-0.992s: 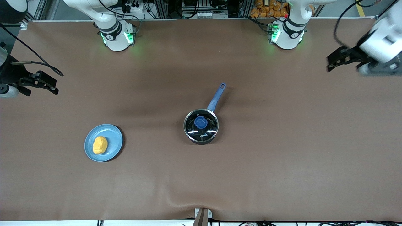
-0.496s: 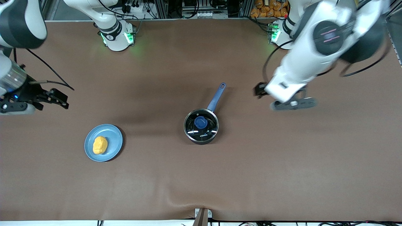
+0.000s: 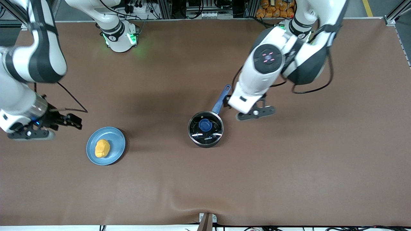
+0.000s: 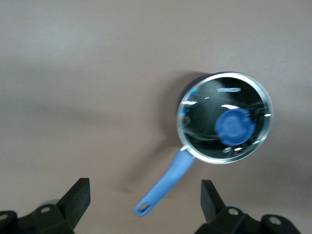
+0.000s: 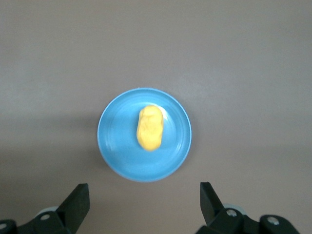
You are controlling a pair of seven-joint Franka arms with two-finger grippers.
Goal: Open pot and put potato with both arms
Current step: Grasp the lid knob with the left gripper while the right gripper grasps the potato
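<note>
Front view: the small round black saucepan (image 3: pixel 205 129) with its long blue handle (image 3: pixel 222 99) is seen at mid-table, closed by a glass lid (image 3: pixel 205 127) with a blue knob (image 3: pixel 205 124). The smooth yellow-orange potato (image 3: pixel 102 148) lies on a flat light-blue plate (image 3: pixel 117 145) toward the right arm's end of the table.

The left gripper (image 4: pixel 145 202) is held over the table just beside the saucepan handle, jaws spread wide and empty. The right gripper (image 5: pixel 144 202) is held over bare table beside the plate, jaws likewise wide and empty.

Risks are judged as follows: the knob is small and smooth, so an off-centre pinch could let the lid slip or drag the saucepan; a low approach could knock the handle and spin the pot; the potato (rounded) might roll off the plate if nudged.

Fingertips of the left gripper are hidden under its arm in the front view, and the saucepan's contents cannot be made out through reflections on the glass.
</note>
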